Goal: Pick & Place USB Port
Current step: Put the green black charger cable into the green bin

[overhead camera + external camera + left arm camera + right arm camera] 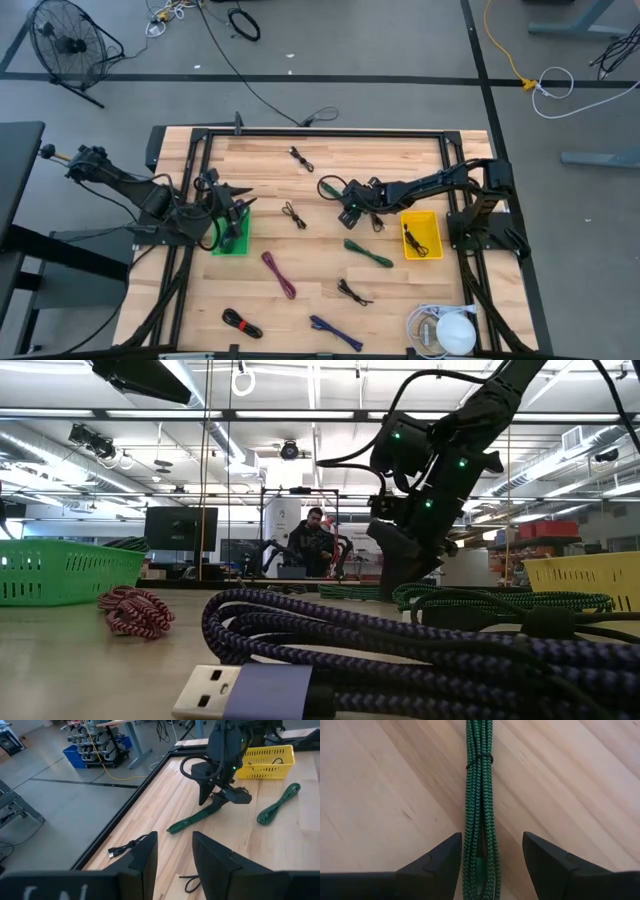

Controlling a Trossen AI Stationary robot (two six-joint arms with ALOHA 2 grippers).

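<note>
A bundled green braided USB cable (479, 795) lies flat on the wooden table, tied by a thin black band. My right gripper (492, 842) is open and points steeply down over it, one finger on each side; the cable runs closer to one finger. The left wrist view shows that gripper (220, 800) right above the cable's (192, 820) far end. My left gripper (175, 855) is open with nothing between its fingers, held up over the green basket (235, 245) at the table's left side.
A yellow basket (432, 222) stands right of the right gripper, with a second green cable (368, 252) near it. Black cables (293, 215), a maroon one (280, 275) and a purple one (335, 332) lie scattered. A white cable coil (440, 330) sits at the near right corner.
</note>
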